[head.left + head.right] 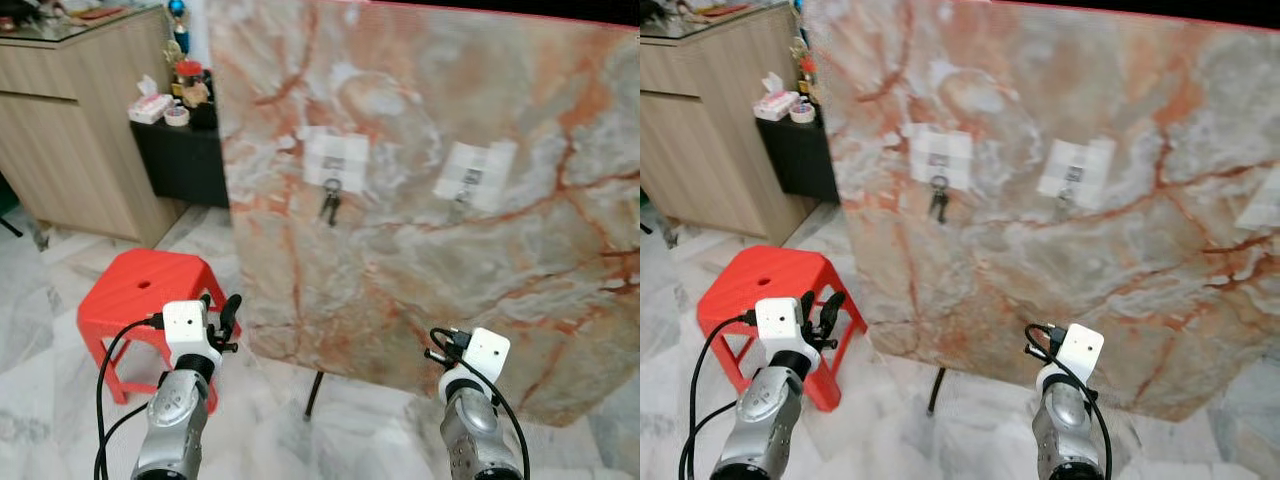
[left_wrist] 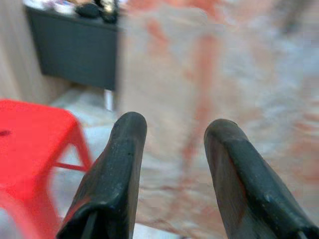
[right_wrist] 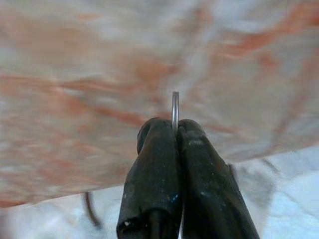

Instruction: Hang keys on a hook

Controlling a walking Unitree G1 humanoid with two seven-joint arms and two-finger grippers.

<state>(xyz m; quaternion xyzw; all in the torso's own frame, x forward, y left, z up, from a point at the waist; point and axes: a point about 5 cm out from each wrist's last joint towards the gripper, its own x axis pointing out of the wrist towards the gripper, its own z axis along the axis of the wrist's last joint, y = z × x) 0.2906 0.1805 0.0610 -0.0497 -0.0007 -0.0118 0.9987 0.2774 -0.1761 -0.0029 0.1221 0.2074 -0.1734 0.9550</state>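
Panel: a large marble-patterned board (image 1: 430,200) with orange veins stands upright across the centre and right of the frame, on a thin dark leg near its lower edge
Left hook: a white patch (image 1: 335,160) at upper centre of the panel; dark keys (image 1: 331,203) hang from it on a ring
Right hook: a second white patch (image 1: 475,175) to the right of the first, at about the same height; what hangs under it is too faint to tell
Right tool: (image 3: 175,130) low in the frame, right of centre in the head view, pointed at the panel; its two black fingers (image 3: 154,164) are pressed together on a thin metal ring (image 3: 175,109) that sticks up edge-on between the tips
Left tool: (image 2: 174,129) low in the frame, left of centre in the head view, beside the panel's lower left corner; its fingers (image 2: 122,164) stand apart with nothing between them
Stool: a red plastic stool (image 1: 140,290) at lower left, just behind the left tool
Cabinet: a wooden cabinet (image 1: 80,120) at upper left
Dark surface: a low black surface (image 1: 185,160) between cabinet and panel, carrying small items, among them a tissue box (image 1: 150,105)
Floor: pale marble tiles (image 1: 40,400)
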